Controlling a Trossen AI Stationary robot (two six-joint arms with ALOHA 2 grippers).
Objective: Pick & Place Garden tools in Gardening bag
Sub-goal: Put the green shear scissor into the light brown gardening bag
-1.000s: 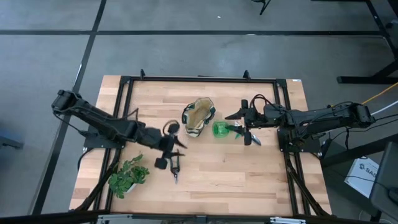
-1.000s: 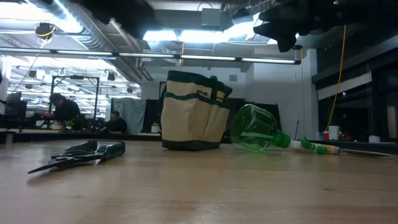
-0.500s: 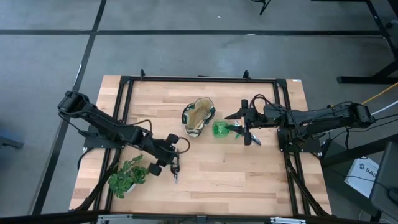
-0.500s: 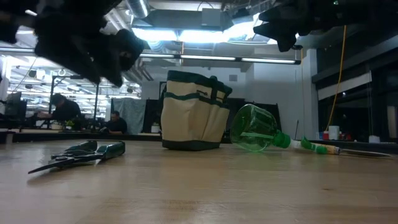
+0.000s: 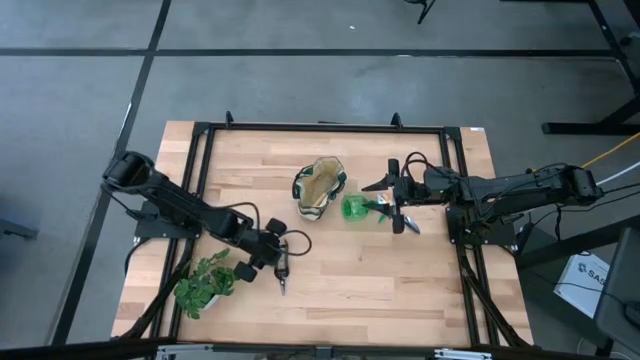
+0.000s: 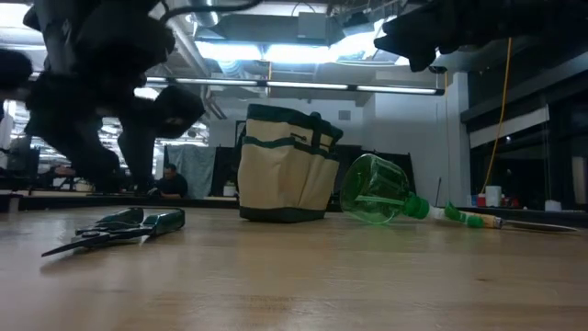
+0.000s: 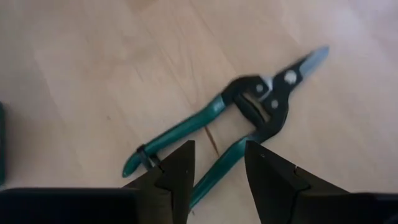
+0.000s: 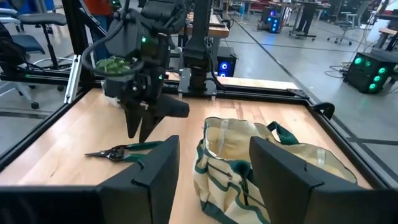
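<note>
1. While the pruning shears (image 5: 282, 270) lie flat on the table (image 5: 400, 280), we see the left gripper (image 7: 214, 177) hovering over their green handles, fingers apart, holding nothing.
2. We see the gardening bag (image 5: 318, 187) mid-table, the spray bottle (image 5: 358, 208) just beside it.
3. We see the right gripper (image 8: 214, 168) open above the bottle.

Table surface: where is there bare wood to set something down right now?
Free: the front strip of the table ahead of the spray bottle, and the back strip behind the bag. Crowded: the front-left corner, with plant sprig, shears and left gripper; the right gripper hangs above the bottle.
</note>
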